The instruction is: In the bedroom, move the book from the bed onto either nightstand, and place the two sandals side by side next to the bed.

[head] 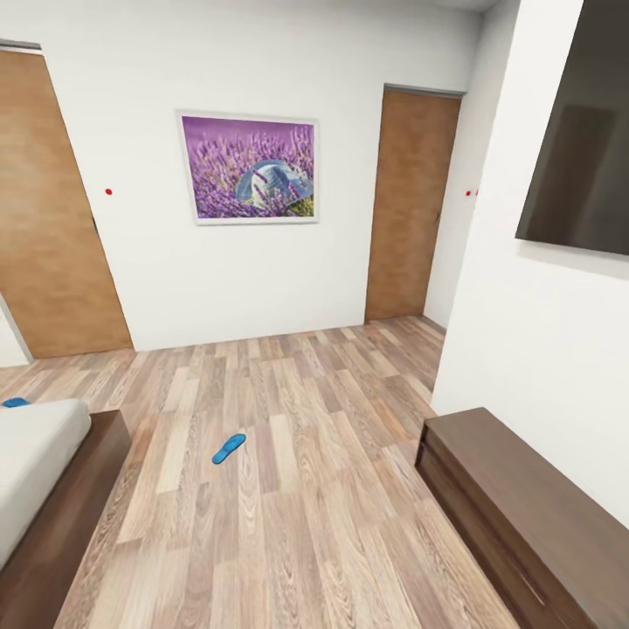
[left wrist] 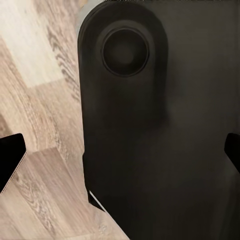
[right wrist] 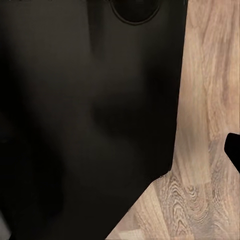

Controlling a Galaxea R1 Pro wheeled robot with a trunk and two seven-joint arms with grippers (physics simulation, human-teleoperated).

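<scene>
At the far left of the head view the bed [head: 35, 472] shows one corner: a flat pale grey mattress on a dark brown wooden frame. Just past that corner, at the frame's edge, the tip of one sandal [head: 14, 403] peeks out, bright blue, lying on the wooden floor [head: 306, 454]. The second sandal [head: 229, 448] lies flat on the floor to the right of the bed, well apart from it and from the first: a slim, elongated bright blue sole; its straps are too small to make out. On the wall beyond the bed hangs a framed purple flower picture [head: 249, 168], with a brown door [head: 411, 205] to its right. Further right, a long dark brown cabinet [head: 524, 507] stands against the wall under a dark screen [head: 581, 140].

Both wrist views show dark robot bodywork over floor planks, with black finger tips at the edges: the left claw [left wrist: 120, 155] is spread wide and holds nothing; for the right claw I cannot tell.
</scene>
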